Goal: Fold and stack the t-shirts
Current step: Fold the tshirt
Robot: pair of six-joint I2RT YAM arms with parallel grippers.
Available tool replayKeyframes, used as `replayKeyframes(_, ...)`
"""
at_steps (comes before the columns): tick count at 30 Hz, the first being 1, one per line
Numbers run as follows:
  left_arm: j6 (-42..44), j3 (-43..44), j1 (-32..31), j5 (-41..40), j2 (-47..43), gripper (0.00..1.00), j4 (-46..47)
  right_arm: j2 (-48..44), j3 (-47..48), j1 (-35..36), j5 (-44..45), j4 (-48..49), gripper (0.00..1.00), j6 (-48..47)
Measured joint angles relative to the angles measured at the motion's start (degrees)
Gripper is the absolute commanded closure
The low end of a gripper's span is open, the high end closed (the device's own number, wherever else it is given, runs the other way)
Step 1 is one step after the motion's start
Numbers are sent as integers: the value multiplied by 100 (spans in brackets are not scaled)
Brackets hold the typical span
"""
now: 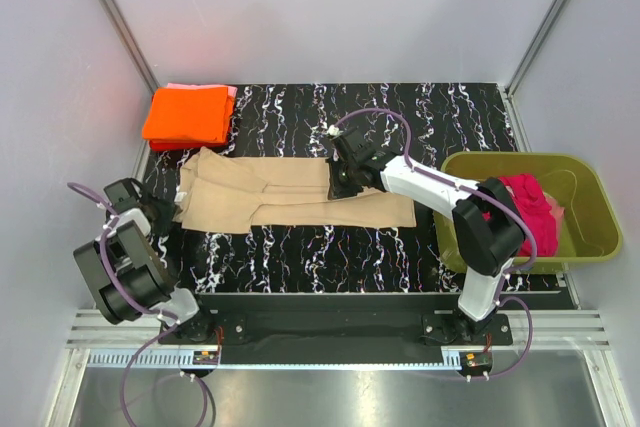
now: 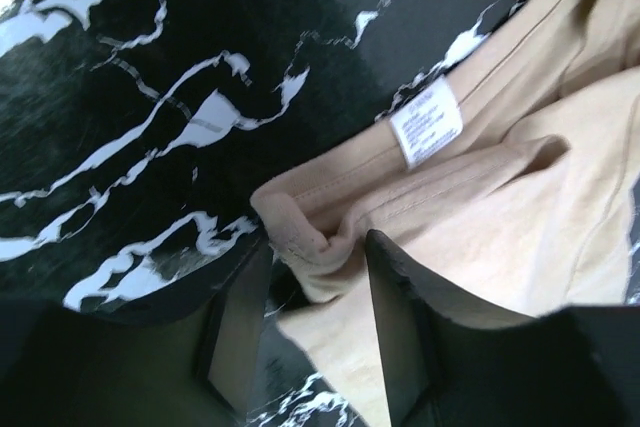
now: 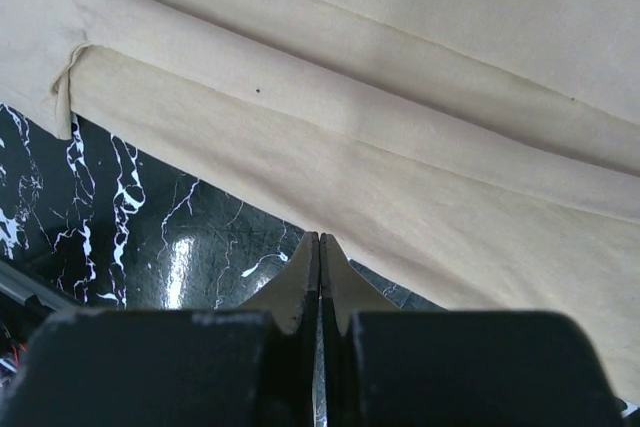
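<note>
The tan t-shirt [image 1: 290, 202] lies in a long band across the middle of the marbled table [image 1: 300, 257]. My left gripper [image 1: 176, 209] is at its left end. In the left wrist view it [image 2: 315, 292] stands open astride a bunched hem of the tan t-shirt [image 2: 500, 217], with a gap beside the cloth. My right gripper [image 1: 338, 187] is over the shirt's middle. Its jaws [image 3: 320, 239] are shut, tips at an edge of the tan t-shirt [image 3: 400, 147], and no cloth shows between them. The orange t-shirt [image 1: 188, 115] lies folded at the back left. A magenta-red t-shirt [image 1: 528, 209] sits in the tub.
The olive-green tub [image 1: 510, 157] stands at the table's right edge, close to the right arm's elbow. A pink edge [image 1: 232, 93] shows under the orange stack. A white care label [image 2: 427, 127] shows on the tan cloth. Grey walls close in the back and sides.
</note>
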Motion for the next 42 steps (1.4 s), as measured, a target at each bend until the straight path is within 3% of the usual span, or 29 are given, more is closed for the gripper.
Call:
replayKeyframes(8,-101,-11,4,17,118,76,223,-236,-17,0,20,4,98,-105)
replayKeyframes(12,-26,-9,4,-28,-11,94,4,-278,-52,0,0,37,99,-105)
replayKeyframes(15,140,11,4,-111,-199,100,-321,-278,-107,0,-42,44,98,-81)
replayKeyframes(28,651,118,4,-599,-1082,100,-1615,-942,-675,0,-249,17,98,247)
replayKeyframes(30,691,107,4,-601,-1228,82,-1696,-1097,-693,4,-251,15,97,295)
replayKeyframes(32,787,107,4,-564,-1327,53,-1762,-1169,-693,26,-251,35,97,350)
replayKeyframes(34,815,114,4,-542,-1423,48,-1810,-1174,-693,81,-240,52,97,417)
replayKeyframes(42,590,13,-79,-212,-2212,47,-1849,-686,-413,490,-186,197,100,960)
